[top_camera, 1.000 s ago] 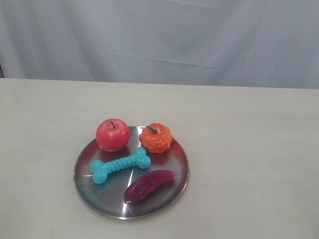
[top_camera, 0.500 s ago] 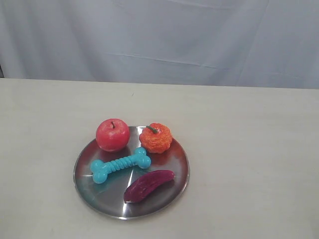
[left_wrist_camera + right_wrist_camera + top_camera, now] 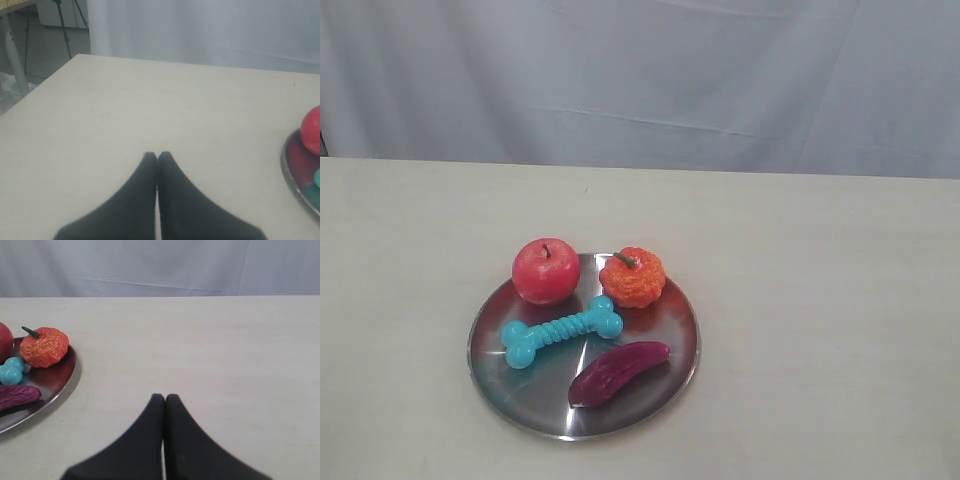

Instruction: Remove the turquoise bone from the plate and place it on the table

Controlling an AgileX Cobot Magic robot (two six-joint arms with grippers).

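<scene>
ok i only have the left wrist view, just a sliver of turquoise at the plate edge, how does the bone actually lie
Observer: In the exterior view the turquoise bone lies flat across the middle of the plate, between the red apple and the purple vegetable.
Operator: anything crowding it
Observer: One knobbed end sits right next to the orange pumpkin; a strip of bare plate separates the bone from the purple vegetable.
Operator: and the right gripper
Observer: The right gripper is shut and empty, off the plate with bare table ahead of it.
</scene>
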